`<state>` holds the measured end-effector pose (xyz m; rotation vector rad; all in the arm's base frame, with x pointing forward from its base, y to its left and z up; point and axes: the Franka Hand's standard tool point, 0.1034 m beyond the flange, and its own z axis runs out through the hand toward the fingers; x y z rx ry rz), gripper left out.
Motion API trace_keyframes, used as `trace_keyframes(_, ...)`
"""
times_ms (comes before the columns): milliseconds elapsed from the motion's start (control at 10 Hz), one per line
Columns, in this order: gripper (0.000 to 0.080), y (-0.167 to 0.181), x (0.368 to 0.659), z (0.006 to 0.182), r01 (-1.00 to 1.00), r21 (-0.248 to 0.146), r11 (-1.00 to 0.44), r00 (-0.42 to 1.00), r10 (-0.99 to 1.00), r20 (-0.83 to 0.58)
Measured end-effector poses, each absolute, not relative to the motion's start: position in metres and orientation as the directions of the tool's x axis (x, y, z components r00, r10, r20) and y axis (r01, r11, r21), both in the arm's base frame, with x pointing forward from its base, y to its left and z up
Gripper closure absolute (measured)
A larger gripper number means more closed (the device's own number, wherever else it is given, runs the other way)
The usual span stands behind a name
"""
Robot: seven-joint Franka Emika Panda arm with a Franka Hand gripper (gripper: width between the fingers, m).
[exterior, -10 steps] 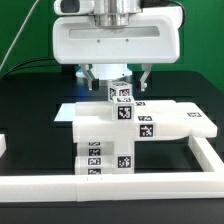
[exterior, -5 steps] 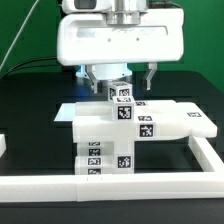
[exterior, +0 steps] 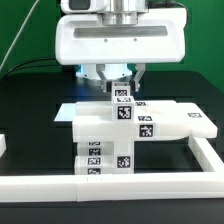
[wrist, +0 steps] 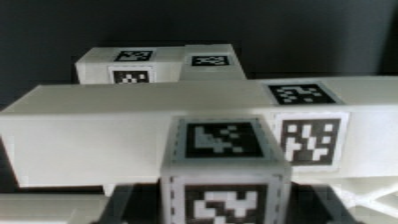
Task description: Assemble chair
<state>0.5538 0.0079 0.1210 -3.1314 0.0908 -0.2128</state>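
We are clamping our gripper [exterior: 121, 88] on a small tagged white plastic block [exterior: 122, 96], risking misalignment jamming it against the blocky white chair body [exterior: 135, 122].

Chair [exterior: 135, 122] lies between border rails [exterior: 150, 184].

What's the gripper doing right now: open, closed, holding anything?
Gripper: closed on the small tagged chair block, which stands on top of the assembled chair parts.
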Motion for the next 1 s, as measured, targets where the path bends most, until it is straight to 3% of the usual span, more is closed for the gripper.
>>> trace_keyframes(1000, 0.0515, 0.0100, 0.5538, 0.1209, -0.620, -0.096, -0.778, 0.772, -0.628, 0.100)
